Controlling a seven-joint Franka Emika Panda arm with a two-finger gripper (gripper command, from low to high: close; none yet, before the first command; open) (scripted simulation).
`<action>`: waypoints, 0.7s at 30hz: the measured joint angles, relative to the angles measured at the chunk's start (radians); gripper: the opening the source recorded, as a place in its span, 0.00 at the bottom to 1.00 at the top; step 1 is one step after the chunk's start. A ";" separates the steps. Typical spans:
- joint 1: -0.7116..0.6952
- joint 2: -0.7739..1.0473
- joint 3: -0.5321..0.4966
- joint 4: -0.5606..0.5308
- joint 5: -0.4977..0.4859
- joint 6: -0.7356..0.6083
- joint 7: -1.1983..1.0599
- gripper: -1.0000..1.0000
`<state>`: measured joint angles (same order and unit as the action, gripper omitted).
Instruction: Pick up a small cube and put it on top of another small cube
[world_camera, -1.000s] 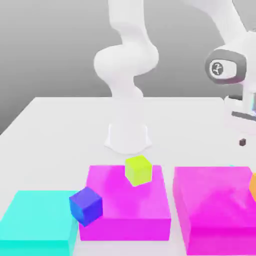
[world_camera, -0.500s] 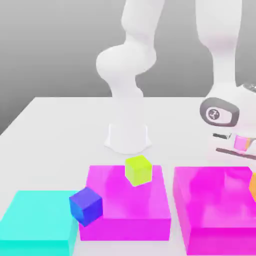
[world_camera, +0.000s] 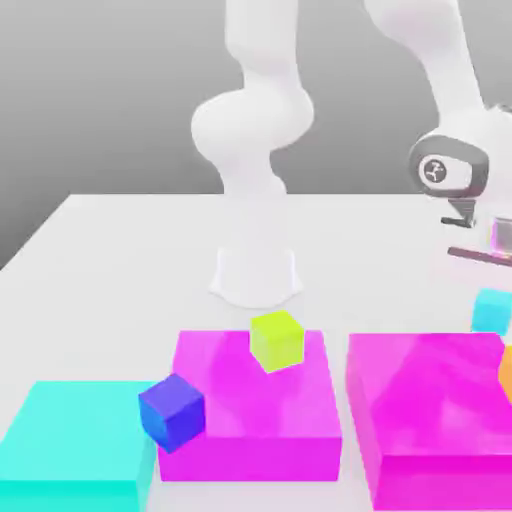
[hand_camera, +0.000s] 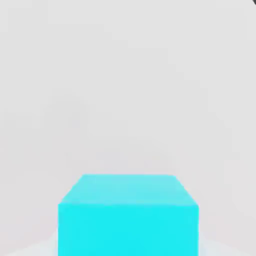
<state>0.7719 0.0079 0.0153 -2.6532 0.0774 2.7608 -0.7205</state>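
Gripper (world_camera: 491, 292) of the white robot arm (world_camera: 263, 125) is closed, with its fingers clamped on the small light cyan cube (world_camera: 491, 311). In the exterior view, the hand is at 2 o'clock from the centre, and the gripped cube is below it, between 3 and 4 o'clock, past the far edge of a large flat magenta block (world_camera: 425, 395). The hand view shows two faces of the same cube at close range. The small dark blue cube (world_camera: 172, 412), the target, is at 7 o'clock, tilted in outline and well apart from the cyan cube; nothing is stacked on it. It overlaps the near corner area of a second flat magenta block (world_camera: 250, 410) at 6 o'clock; contact cannot be determined. A large flat cyan block (world_camera: 85, 435) is between 7 and 8 o'clock. A small yellow-green cube (world_camera: 277, 341) is near 6 o'clock. A small orange cube (world_camera: 508, 373) is at 4 o'clock, partly cut off. The supporting surface (world_camera: 120, 290) is pale and flat.
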 joint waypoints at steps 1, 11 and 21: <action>-0.045 -0.017 -0.022 0.010 0.003 -0.022 0.037 0.00; -0.444 -0.131 -0.245 0.101 -0.053 -0.261 0.336 0.00; -0.617 -0.005 -0.383 0.102 -0.069 -0.209 0.373 1.00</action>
<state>0.1551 0.0025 -0.3682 -2.5511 0.0089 2.5515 -0.3473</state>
